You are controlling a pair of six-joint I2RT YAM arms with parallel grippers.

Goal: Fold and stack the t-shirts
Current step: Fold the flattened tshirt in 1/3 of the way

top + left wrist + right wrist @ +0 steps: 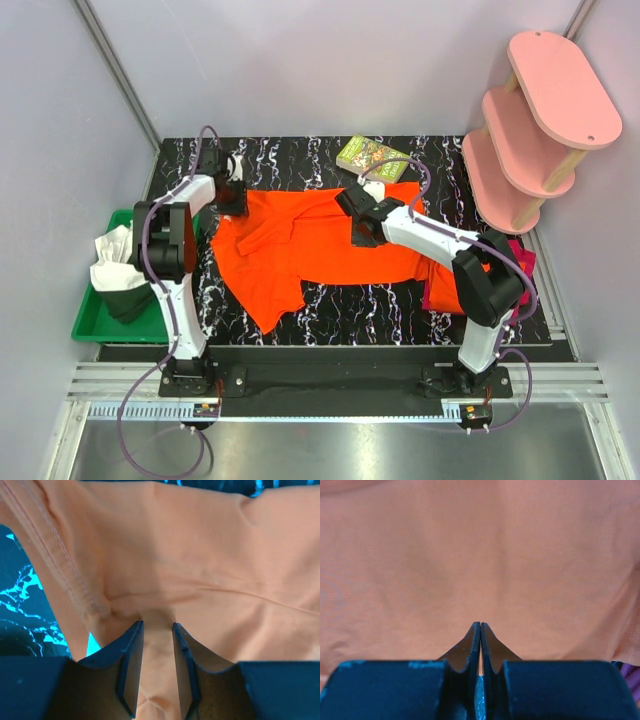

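Observation:
An orange t-shirt point(300, 255) lies spread and rumpled across the middle of the black marbled table point(340, 305). My left gripper point(232, 200) is at the shirt's far left corner. In the left wrist view the gripper point(157, 625) is partly open over the orange cloth point(200, 555). My right gripper point(358, 232) is just above the shirt's middle. In the right wrist view the gripper point(480, 624) is shut, tips together over flat orange cloth point(480, 555). A magenta-red shirt point(522, 258) lies at the right edge, with more orange cloth point(440, 290) beside it, both partly hidden by the right arm.
A green tray point(85, 325) with white and dark cloths sits off the table's left edge. A green book point(368, 156) lies at the table's far edge. A pink three-tier shelf point(545, 110) stands at the far right corner.

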